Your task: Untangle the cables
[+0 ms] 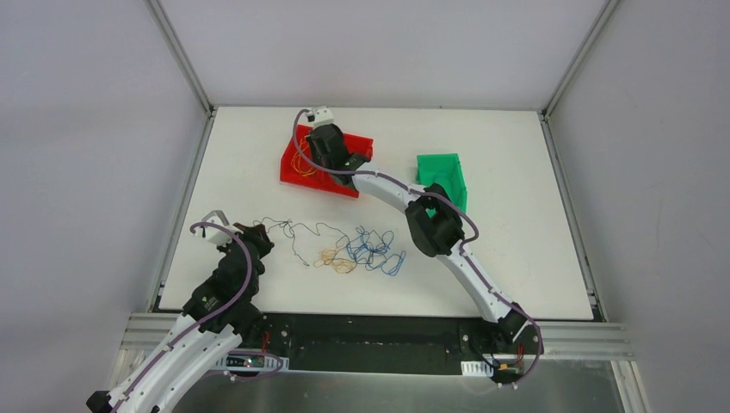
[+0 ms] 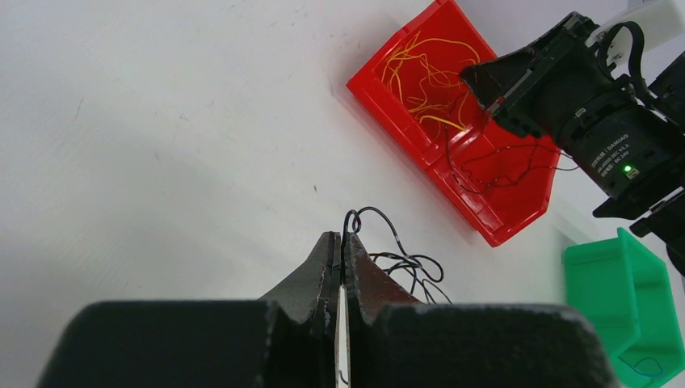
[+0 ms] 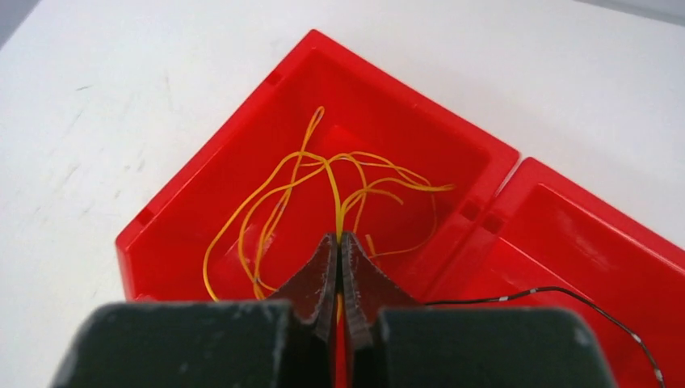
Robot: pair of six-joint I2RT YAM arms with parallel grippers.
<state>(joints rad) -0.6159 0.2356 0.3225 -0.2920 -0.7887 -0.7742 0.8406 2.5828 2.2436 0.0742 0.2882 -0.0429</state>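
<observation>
- Lowering the right hand (image 3: 339, 242), pinched on the yellow cable (image 3: 334, 182), deeper into the red bin (image 1: 289, 172), upper middle, helps.
- Left hand (image 2: 342, 242) clamps the dark cable (image 2: 380, 212); pull slowly, it may be knotted.

Two grippers, three bin wells, six wire groups.
Grippers: left gripper (image 2: 342, 242), right gripper (image 3: 339, 242). One green bin (image 1: 439, 165), with one thin wire; two red wells, the left-of-frame well (image 3: 380, 105) and right-of-frame well (image 3: 582, 234). Lower centre of the top view: one dark wire (image 1: 293, 231), one orange curl (image 1: 334, 261), one blue tangle (image 1: 372, 249). In the red wells: one yellow bundle (image 3: 333, 194), one dark strand (image 3: 549, 288).
</observation>
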